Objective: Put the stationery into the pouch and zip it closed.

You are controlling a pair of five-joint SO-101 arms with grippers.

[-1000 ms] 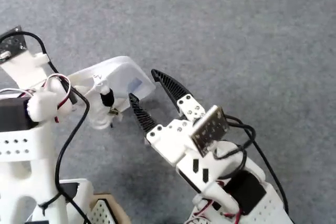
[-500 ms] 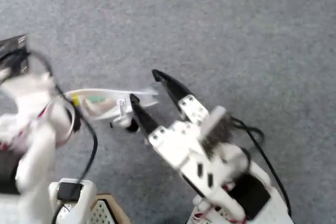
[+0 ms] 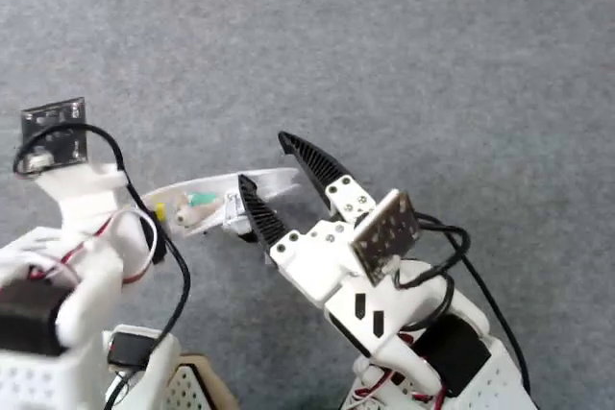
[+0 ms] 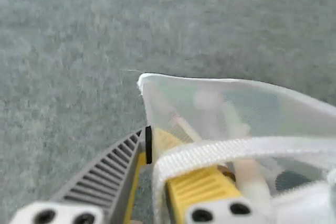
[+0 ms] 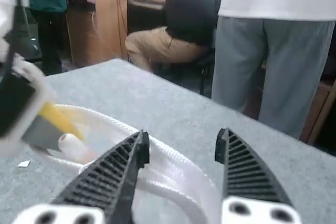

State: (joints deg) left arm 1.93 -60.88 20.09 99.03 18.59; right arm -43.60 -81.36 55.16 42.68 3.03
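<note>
- While the left end effector (image 4: 151,145) is clamped on the edge of the pouch (image 3: 226,194), this pouch sits between the two arms, low over the gray counter (image 3: 432,64); I cannot tell if it touches it.
- Its gray finger (image 4: 105,174) is outside the pouch wall and the yellow finger (image 4: 197,187) is inside, under the white zipper band (image 4: 236,148).
- Stationery (image 3: 192,208) shows through the thin wall: a white stick with something yellow and green beside it.
- The right end effector (image 3: 261,158) has its black fingers (image 5: 113,174) wide apart and holds nothing; the near end of the pouch lies between them.
</note>
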